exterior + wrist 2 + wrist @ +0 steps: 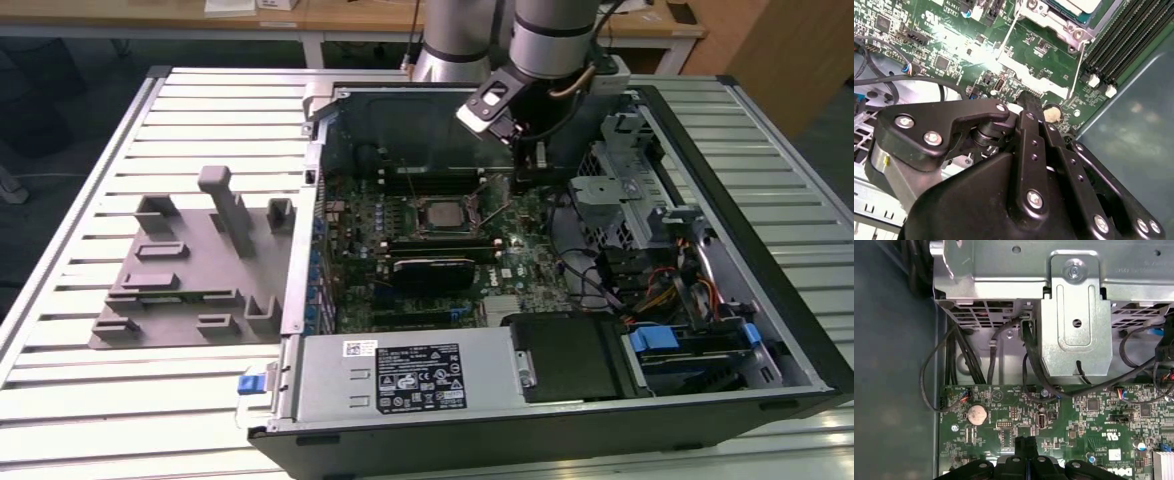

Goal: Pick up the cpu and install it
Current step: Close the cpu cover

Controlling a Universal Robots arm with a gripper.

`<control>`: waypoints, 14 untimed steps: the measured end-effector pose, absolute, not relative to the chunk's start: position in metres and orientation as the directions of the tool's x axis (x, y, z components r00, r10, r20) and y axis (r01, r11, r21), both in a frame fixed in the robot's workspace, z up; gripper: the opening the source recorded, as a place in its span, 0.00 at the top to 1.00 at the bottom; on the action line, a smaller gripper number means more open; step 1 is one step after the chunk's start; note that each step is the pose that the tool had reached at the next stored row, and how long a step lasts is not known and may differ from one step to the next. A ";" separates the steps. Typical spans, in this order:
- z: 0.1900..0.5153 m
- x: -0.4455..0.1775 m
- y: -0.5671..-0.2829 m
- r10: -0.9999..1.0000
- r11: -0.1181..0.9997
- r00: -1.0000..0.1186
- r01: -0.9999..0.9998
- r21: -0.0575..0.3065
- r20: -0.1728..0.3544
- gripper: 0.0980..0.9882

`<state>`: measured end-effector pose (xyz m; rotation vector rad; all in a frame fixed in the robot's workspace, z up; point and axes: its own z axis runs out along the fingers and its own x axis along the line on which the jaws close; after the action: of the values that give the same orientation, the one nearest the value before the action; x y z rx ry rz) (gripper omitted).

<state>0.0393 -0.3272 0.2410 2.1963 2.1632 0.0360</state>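
Tabletop (80, 400) of pale slats is taken up by an open computer case (534, 435), its green board (360, 290) laid bare. Above the board, the claw (530, 165) is held with fingers pressed together, near a coin battery (977, 414). The cpu (438, 213) is seated in its socket, apart from the claw.

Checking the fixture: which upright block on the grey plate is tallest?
The narrow post on the grey plate, standing between two shorter, squatter blocks.
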 end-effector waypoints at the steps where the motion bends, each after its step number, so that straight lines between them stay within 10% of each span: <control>1: 0.241 0.038 -0.327 1.000 -0.014 0.016 0.998 0.059 -0.025 0.99; 14: 0.240 0.002 -0.327 1.000 -0.015 0.017 0.997 0.082 -0.024 0.99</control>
<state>0.0020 -0.3274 0.2400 2.1847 2.1509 0.0616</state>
